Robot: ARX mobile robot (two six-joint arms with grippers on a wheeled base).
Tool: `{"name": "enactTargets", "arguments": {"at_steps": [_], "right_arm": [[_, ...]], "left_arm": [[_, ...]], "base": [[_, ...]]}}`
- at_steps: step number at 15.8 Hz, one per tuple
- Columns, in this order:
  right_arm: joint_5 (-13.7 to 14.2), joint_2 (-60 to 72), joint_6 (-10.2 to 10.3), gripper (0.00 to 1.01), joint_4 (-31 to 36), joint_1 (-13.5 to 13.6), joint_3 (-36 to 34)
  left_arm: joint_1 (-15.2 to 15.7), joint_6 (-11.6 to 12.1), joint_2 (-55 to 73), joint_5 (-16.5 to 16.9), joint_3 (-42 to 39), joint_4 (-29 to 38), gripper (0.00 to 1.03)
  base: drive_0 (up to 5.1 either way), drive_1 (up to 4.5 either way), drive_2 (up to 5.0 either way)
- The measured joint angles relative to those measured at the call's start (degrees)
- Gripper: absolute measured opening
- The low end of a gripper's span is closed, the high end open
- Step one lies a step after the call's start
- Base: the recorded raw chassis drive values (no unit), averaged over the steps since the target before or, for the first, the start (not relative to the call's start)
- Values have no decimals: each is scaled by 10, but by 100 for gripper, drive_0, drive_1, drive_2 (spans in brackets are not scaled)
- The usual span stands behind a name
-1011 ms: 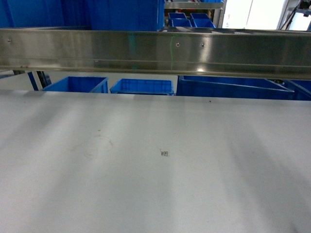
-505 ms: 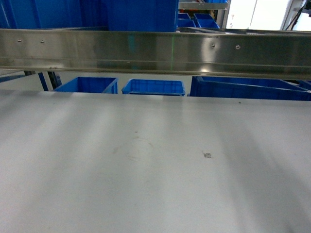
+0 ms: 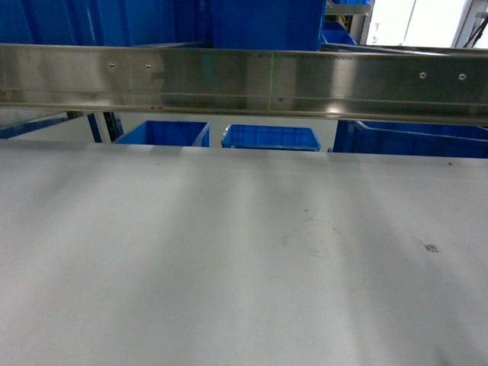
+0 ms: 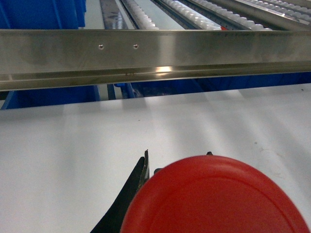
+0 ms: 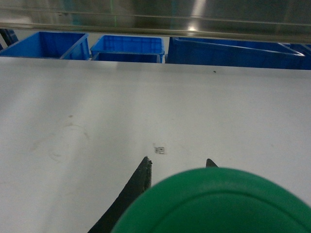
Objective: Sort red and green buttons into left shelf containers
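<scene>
In the left wrist view a round red button cap [image 4: 214,199] fills the lower right, with my left gripper [image 4: 177,154] shut on it; one dark fingertip [image 4: 144,162] shows beside the cap. The right wrist view holds a green button cap [image 5: 218,204] in the same way, my right gripper [image 5: 178,160] shut on it above the white table [image 5: 97,107]. Large deep blue crates [image 3: 263,23] stand on the shelf behind the steel rail [image 3: 244,80]. Neither gripper appears in the head view.
Below the rail, past the table's far edge, sit smaller blue bins [image 3: 164,133] [image 3: 271,139] and a wide blue crate [image 3: 412,139]. A roller conveyor [image 4: 194,12] runs behind the rail in the left wrist view. A small printed mark [image 5: 159,149] lies on the table.
The head view has swung left: the rail's screws, the blue bins, the faint ring stain and the small mark on the table have all slid rightward in frame.
</scene>
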Motion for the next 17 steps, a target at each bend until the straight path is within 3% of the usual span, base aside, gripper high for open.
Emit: {"name": "enactTargets", "arguments": {"at_steps": [17], "right_arm": [[0,-1,0,26,0,0,0]], "left_arm": [[0,0,0,0,0,0,27]], "base": [[-495,251,251]]}}
